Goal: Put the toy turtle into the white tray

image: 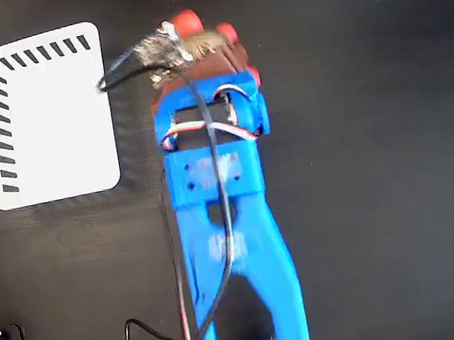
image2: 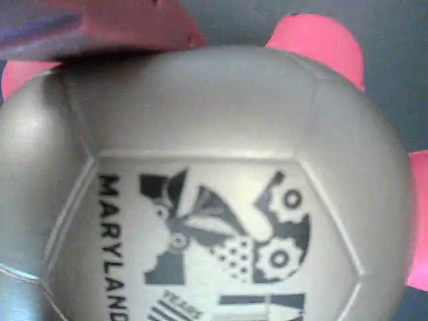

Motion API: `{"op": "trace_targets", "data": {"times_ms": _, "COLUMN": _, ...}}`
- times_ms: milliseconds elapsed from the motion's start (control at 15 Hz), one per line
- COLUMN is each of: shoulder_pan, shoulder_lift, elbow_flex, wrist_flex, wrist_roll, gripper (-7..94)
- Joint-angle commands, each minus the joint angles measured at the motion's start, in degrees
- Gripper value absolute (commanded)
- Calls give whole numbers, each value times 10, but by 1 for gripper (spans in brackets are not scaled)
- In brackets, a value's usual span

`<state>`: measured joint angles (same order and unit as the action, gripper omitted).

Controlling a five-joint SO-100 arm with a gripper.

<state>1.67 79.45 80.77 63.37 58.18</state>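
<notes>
The toy turtle (image2: pixel 221 167) fills the wrist view: a grey-gold domed shell with a dark printed mark and lettering, and red feet at its edges. From above, only its red head and feet (image: pixel 183 22) stick out from under my gripper (image: pixel 198 51), which sits right over the shell. One reddish finger (image2: pixel 100 27) lies against the top of the shell in the wrist view; the other finger is hidden, so the grip is unclear. The white tray (image: pixel 46 115), with dark slanted slots along two edges, lies to the left of the turtle and holds nothing.
My blue arm (image: pixel 226 221) reaches up from the bottom edge over the black table (image: pixel 377 157), with black cables (image: pixel 116 71) trailing beside it. The table's left edge runs just past the tray.
</notes>
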Motion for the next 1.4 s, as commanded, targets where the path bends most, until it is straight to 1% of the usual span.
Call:
{"op": "trace_targets", "data": {"times_ms": 0, "shoulder_pan": -40, "shoulder_lift": 96, "elbow_flex": -131, "wrist_flex": 54, "wrist_roll": -62, "gripper": 5}}
{"op": "trace_targets", "data": {"times_ms": 200, "shoulder_pan": -131, "shoulder_lift": 113, "elbow_flex": -158, "wrist_flex": 80, "wrist_roll": -127, "gripper": 1}}
{"op": "trace_targets", "data": {"times_ms": 400, "shoulder_pan": -208, "shoulder_lift": 102, "elbow_flex": -156, "wrist_flex": 83, "wrist_roll": -142, "gripper": 0}}
{"op": "trace_targets", "data": {"times_ms": 600, "shoulder_pan": -269, "shoulder_lift": 48, "elbow_flex": -175, "wrist_flex": 82, "wrist_roll": -166, "gripper": 0}}
{"op": "trace_targets", "data": {"times_ms": 733, "shoulder_pan": -283, "shoulder_lift": 9, "elbow_flex": -210, "wrist_flex": 105, "wrist_roll": -178, "gripper": 0}}
{"op": "trace_targets", "data": {"times_ms": 933, "shoulder_pan": -278, "shoulder_lift": -54, "elbow_flex": -268, "wrist_flex": 130, "wrist_roll": -179, "gripper": 0}}
{"op": "trace_targets", "data": {"times_ms": 1200, "shoulder_pan": -263, "shoulder_lift": -108, "elbow_flex": -285, "wrist_flex": 156, "wrist_roll": -233, "gripper": 0}}
{"op": "trace_targets", "data": {"times_ms": 1333, "shoulder_pan": -259, "shoulder_lift": -120, "elbow_flex": -284, "wrist_flex": 166, "wrist_roll": -241, "gripper": 1}}
